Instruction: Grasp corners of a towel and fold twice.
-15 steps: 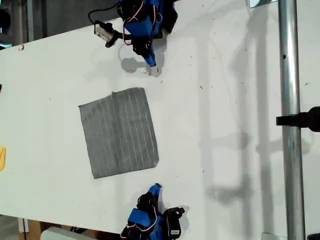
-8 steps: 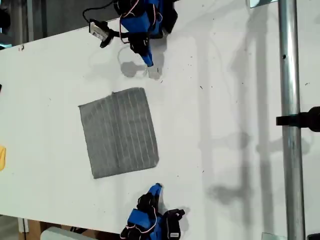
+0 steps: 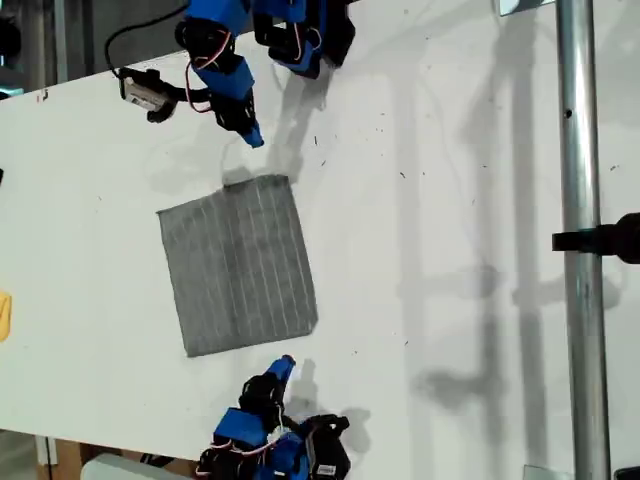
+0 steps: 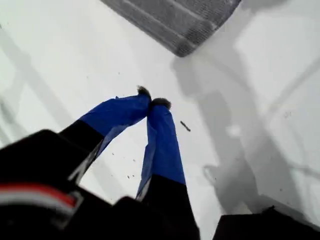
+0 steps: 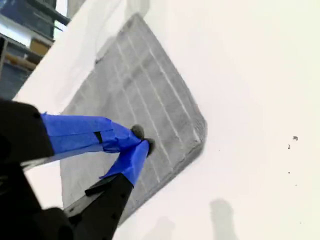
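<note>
Blue tapered fingers (image 4: 162, 145), black motor housings, red-and-white cables

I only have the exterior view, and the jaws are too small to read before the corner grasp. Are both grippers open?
Observer: No. The first wrist view shows my first gripper shut, with its tips touching and nothing between them.
Operator: And the other one?
Observer: My second gripper is shut and empty as well. Its tips show against the towel, but they are above it and do not touch it.
Operator: Does the first wrist view show a corner?
Observer: Yes. One rounded corner lies flat on the table, ahead of the tips and apart from them.
</note>
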Controlling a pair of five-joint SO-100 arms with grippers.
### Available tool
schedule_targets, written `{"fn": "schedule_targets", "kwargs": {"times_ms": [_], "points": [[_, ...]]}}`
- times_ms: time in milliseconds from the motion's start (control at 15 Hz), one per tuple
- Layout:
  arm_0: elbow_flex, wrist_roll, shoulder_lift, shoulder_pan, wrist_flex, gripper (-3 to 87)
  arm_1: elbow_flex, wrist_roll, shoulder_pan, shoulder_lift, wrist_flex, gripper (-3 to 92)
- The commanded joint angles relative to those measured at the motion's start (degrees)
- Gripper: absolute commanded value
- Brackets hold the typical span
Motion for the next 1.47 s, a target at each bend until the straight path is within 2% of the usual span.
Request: {"fn": "schedule_targets", "kwargs": {"times_ms": [0, 200, 333, 400, 467, 533, 600, 733, 1000, 1200, 1333, 1400], "points": [[-17.58, 5.71, -14.59, -2.46, 2.9, -2.9, -13.89, -5.98, 3.08, -10.55, -0.79, -0.3], [-32.7, 8.44, -26.81, -4.04, 11.34, -2.9, -30.06, -10.02, 3.25, -25.66, 2.81, -0.3], [-36.56, 7.29, -30.06, -4.13, 13.71, -2.8, -35.24, -11.51, 3.43, -30.41, 4.48, -0.2], [-36.65, 6.86, -30.59, -4.04, 14.06, -2.4, -36.21, -11.69, 3.43, -31.29, 5.1, 3.2], [-36.65, 6.33, -31.03, -3.96, 14.77, 0.4, -36.39, -12.48, 3.34, -31.55, 5.54, 25.5], [-36.56, 5.89, -31.46, -3.96, 15.47, 7.3, -36.39, -13.97, 3.34, -31.82, 6.15, 37.3], [-36.56, 5.89, -31.9, -3.87, 15.73, 9.9, -36.12, -14.77, 3.52, -32.17, 7.03, 39.9], [-36.56, 5.8, -32.52, -3.96, 15.56, 10.3, -32.52, -17.93, 3.78, -32.87, 5.27, 39.9], [-36.56, 5.63, -32.87, -3.69, 15.56, 10.3, -17.14, -22.24, 6.15, -39.81, -8.7, 39.4], [-36.56, 5.45, -32.87, -3.43, 15.56, 10.3, -15.64, -22.76, 7.65, -50.45, -14.68, 37.5], [-36.56, 5.54, -32.87, -3.43, 15.82, 10.0, -17.05, -22.59, 8.09, -55.99, -16.35, 34.6], [-36.56, 5.45, -32.87, -3.34, 15.82, 9.8, -17.58, -22.5, 8.09, -57.04, -17.05, 29.2]]}}
